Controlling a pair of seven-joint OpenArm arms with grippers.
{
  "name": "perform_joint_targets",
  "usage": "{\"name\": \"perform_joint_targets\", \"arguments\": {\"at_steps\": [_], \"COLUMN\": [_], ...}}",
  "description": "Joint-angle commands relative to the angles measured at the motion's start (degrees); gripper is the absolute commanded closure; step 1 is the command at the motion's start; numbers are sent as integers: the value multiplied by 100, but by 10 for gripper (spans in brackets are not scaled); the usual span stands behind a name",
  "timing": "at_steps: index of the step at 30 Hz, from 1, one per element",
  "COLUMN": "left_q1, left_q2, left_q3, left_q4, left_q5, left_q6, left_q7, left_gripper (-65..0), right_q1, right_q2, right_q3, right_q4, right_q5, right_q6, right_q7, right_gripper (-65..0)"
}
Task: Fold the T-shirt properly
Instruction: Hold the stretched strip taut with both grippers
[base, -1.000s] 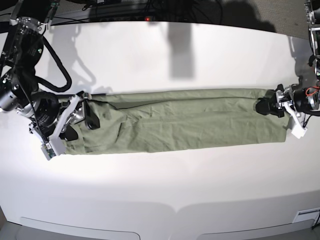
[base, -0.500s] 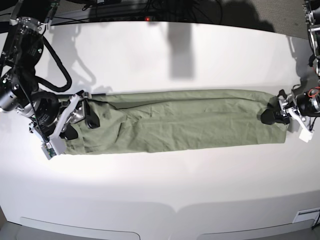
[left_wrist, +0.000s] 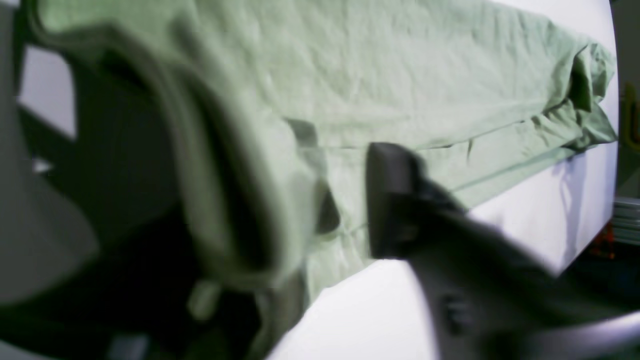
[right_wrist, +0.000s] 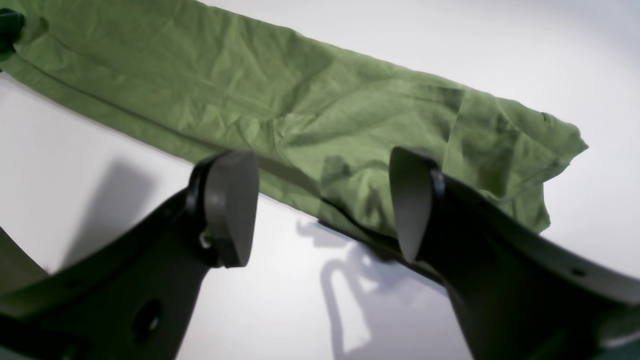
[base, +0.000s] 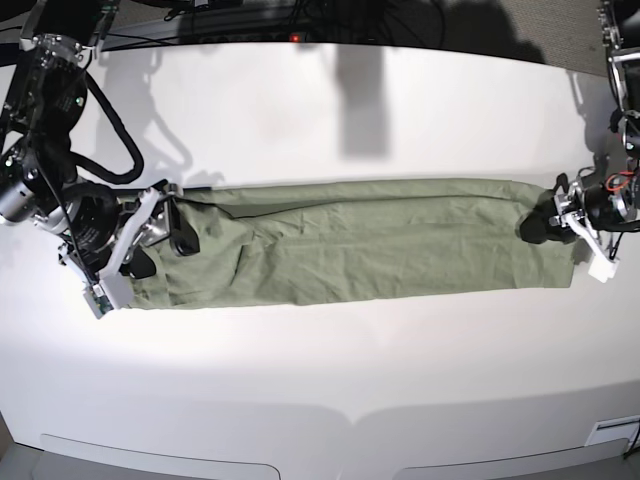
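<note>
The sage-green T-shirt (base: 360, 240) lies folded into a long, narrow, wrinkled strip across the white table (base: 320, 110). It also shows in the left wrist view (left_wrist: 425, 75) and the right wrist view (right_wrist: 250, 90). My left gripper (base: 537, 226) is at the strip's right end. In its wrist view the gripper (left_wrist: 320, 205) has its jaws apart, and a raised fold of the shirt's edge covers one finger. My right gripper (base: 172, 243) is open and empty high above the strip's left end, and the right wrist view (right_wrist: 320, 205) shows the same. The neck and label are hidden.
Dark cables and equipment (base: 250, 20) run along the table's far edge. Bare white tabletop lies in front of and behind the strip. The table's front edge (base: 350, 420) curves near the bottom of the base view.
My left gripper has shifted slightly right and down at the shirt's right end, and the fabric there has moved with it. The right arm has not moved.
</note>
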Motion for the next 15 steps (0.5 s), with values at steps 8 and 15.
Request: {"name": "perform_joint_targets", "arguments": {"at_steps": [8,15], "left_q1": [-127,-129], "left_q2": [-111,-46], "left_q3": [-44,-46], "left_q4": [63,66], "left_q5": [-136,-151], "left_q6": [-44,-42], "left_q7": [-197,-68], "left_gripper": [-126,0], "right_q1": [92,92], "right_q2": [66,66], "right_q3": [35,35], "right_q4": [101,101], "right_q5": [63,66], "right_q6": [13,13], "right_q7": [85,90], "right_gripper": [-411,-411]}}
